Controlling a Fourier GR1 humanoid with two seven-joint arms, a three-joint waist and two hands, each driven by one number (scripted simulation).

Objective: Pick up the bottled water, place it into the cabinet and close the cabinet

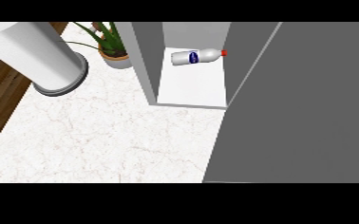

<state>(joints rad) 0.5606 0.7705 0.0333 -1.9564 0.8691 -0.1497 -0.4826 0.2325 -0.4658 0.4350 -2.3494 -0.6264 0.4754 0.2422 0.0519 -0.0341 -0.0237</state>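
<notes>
Bottled water (198, 56) lies on its side inside the cabinet (193, 88), upper centre; door (294, 109) not yet closed; no robot hand shows.

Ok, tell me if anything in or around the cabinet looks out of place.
The bottled water lies on its side on the cabinet shelf, red cap pointing right, rather than standing upright. The cabinet door is open. No spill shows, and neither hand is in view.
</notes>
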